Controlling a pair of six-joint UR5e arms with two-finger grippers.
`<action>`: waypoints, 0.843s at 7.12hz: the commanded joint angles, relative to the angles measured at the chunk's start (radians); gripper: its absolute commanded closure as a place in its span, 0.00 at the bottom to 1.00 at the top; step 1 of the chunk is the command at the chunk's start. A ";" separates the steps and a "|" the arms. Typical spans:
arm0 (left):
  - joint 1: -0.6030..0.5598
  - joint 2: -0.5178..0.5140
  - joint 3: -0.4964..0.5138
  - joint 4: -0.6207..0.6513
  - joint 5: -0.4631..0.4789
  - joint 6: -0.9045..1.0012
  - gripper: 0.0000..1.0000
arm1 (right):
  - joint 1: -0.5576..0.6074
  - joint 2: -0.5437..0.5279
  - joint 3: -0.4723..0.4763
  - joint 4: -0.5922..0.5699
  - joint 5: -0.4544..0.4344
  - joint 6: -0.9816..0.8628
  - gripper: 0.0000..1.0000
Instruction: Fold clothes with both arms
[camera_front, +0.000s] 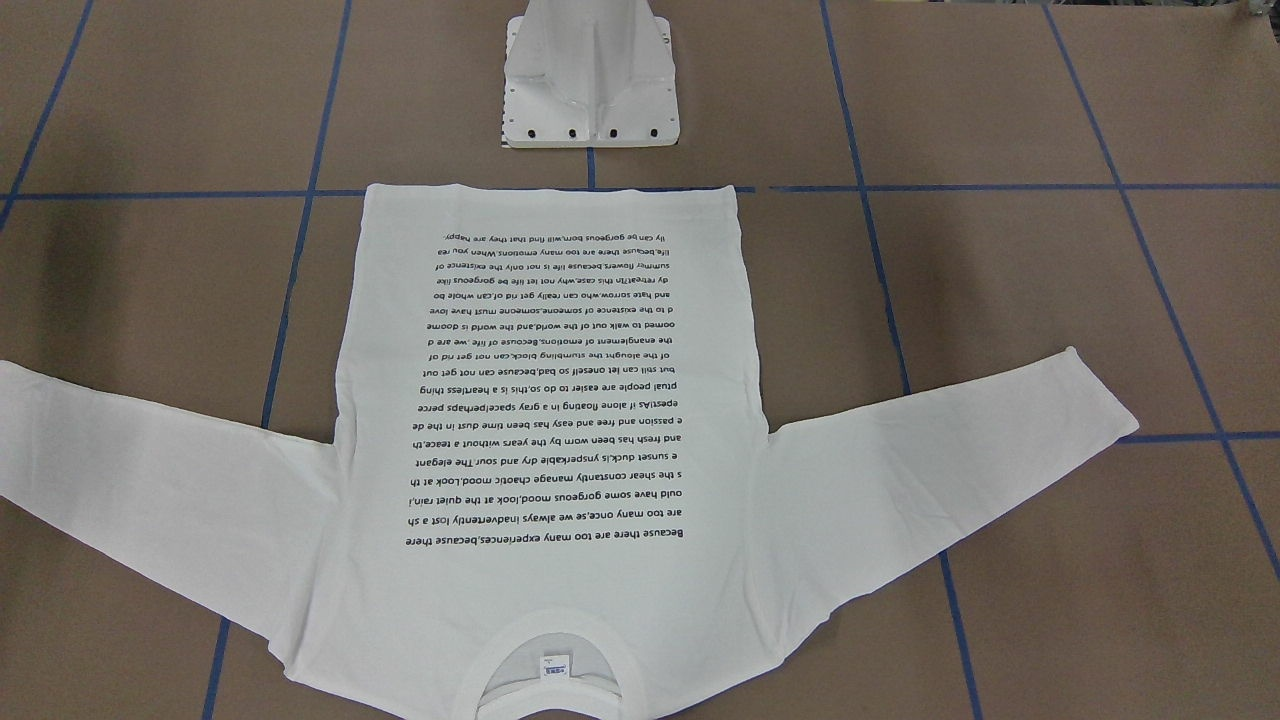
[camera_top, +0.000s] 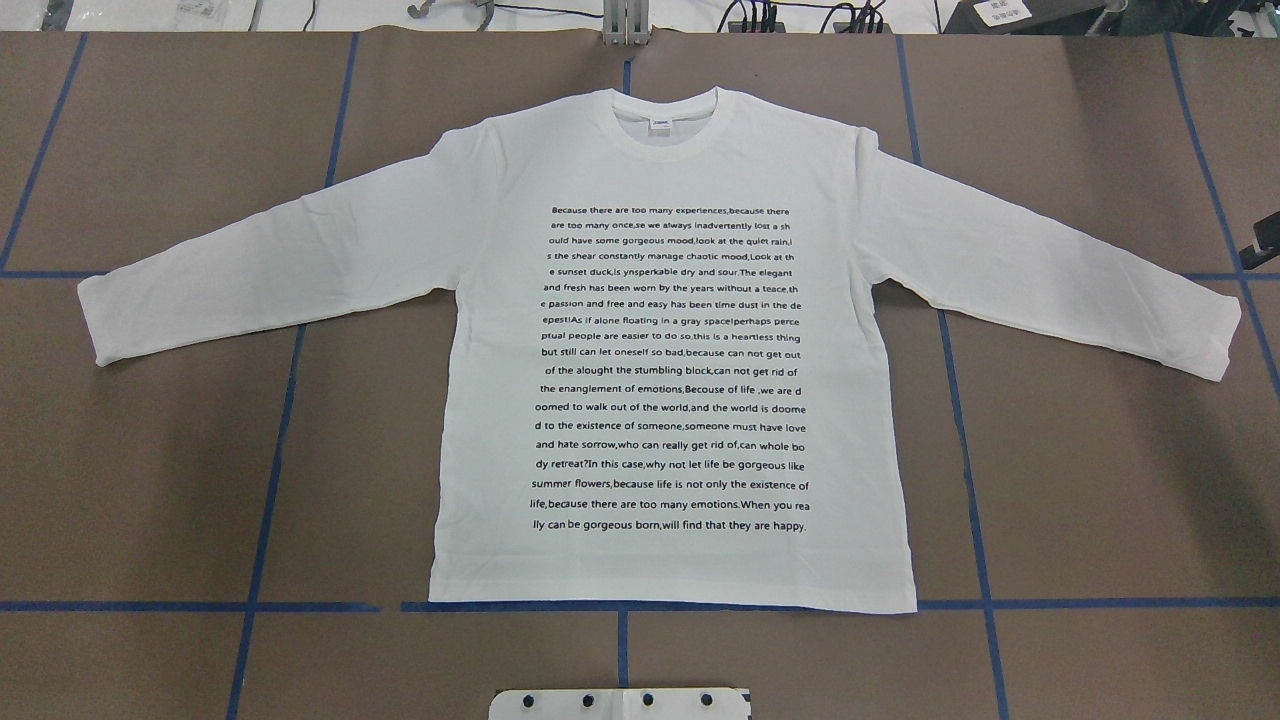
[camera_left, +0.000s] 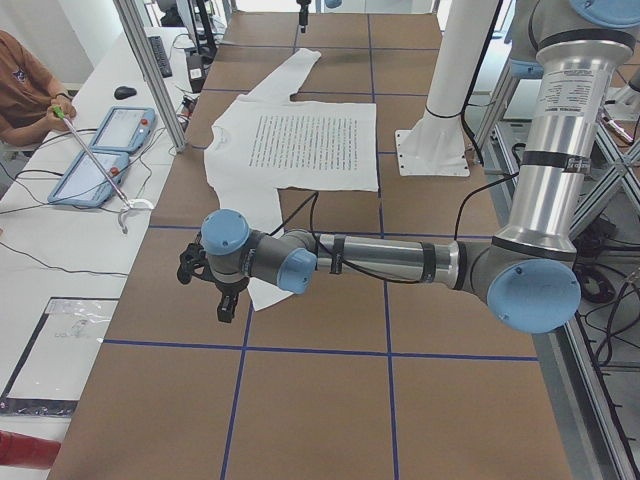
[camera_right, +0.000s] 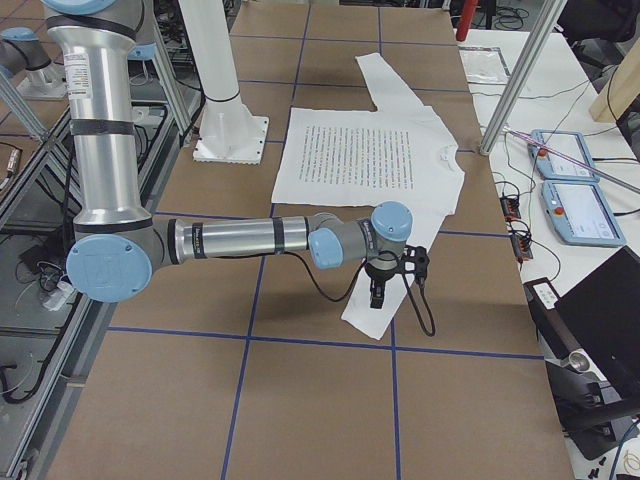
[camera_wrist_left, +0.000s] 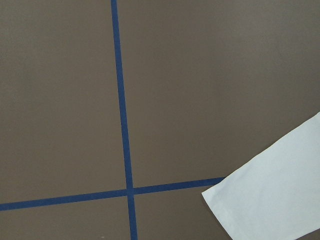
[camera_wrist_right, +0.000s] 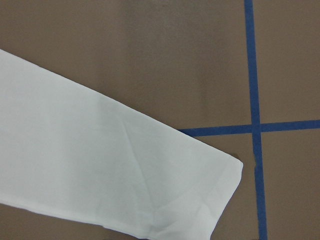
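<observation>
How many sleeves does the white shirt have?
2. One sleeve lies spread out on the robot's left side of the shirt, the other sleeve on its right side. Both lie flat on the table, and neither is hidden.

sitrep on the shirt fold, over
Left pincer near left cuff, right pincer near right cuff, jaws unreadable. Shirt flat, print up, sleeves spread, unfolded. Pedestal apart from hem.
</observation>
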 joint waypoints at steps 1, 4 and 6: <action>0.001 0.001 0.011 -0.042 -0.002 -0.003 0.00 | -0.005 0.021 -0.131 0.101 0.000 0.084 0.15; 0.001 0.001 0.010 -0.045 -0.002 0.000 0.00 | -0.044 0.088 -0.321 0.210 0.000 0.089 0.23; 0.001 0.000 0.010 -0.047 -0.002 0.000 0.00 | -0.054 0.099 -0.372 0.227 0.000 0.089 0.23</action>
